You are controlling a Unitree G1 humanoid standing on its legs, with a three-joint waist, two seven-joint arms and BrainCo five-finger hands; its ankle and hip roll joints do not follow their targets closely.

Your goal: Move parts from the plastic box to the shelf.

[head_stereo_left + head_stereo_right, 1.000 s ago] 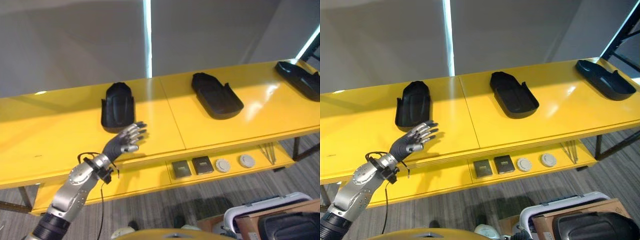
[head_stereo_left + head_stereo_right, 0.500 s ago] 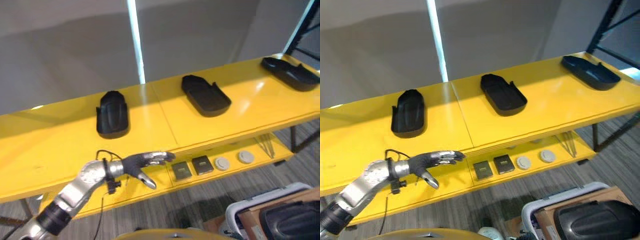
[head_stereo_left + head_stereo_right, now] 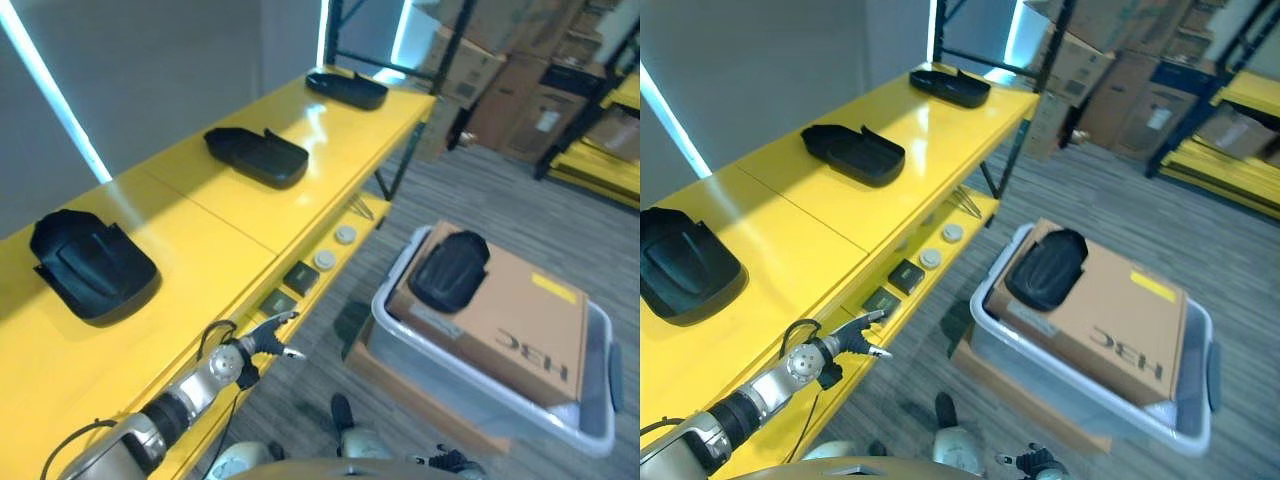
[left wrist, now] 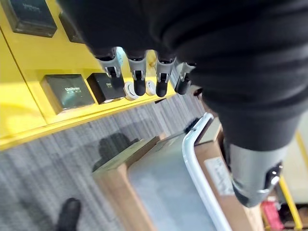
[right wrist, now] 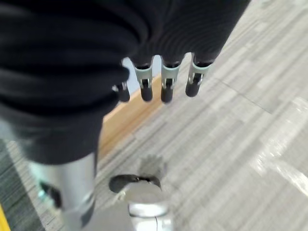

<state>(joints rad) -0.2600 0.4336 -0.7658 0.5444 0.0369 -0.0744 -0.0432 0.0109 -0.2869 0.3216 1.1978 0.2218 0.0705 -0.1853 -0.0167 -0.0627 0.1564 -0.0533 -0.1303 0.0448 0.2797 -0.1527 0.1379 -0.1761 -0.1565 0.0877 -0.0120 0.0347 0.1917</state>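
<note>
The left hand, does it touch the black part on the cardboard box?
Apart. In the left eye view the left hand hangs open by the shelf edge, floor between it and the black part.

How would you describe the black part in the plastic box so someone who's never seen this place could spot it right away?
Start at the long yellow shelf; on the floor beside it stands a clear plastic box with a brown cardboard carton inside. The black part lies on top of that carton, at the end nearer the shelf. It is the one black moulded piece off the shelf; the other three sit on the yellow top.
</note>
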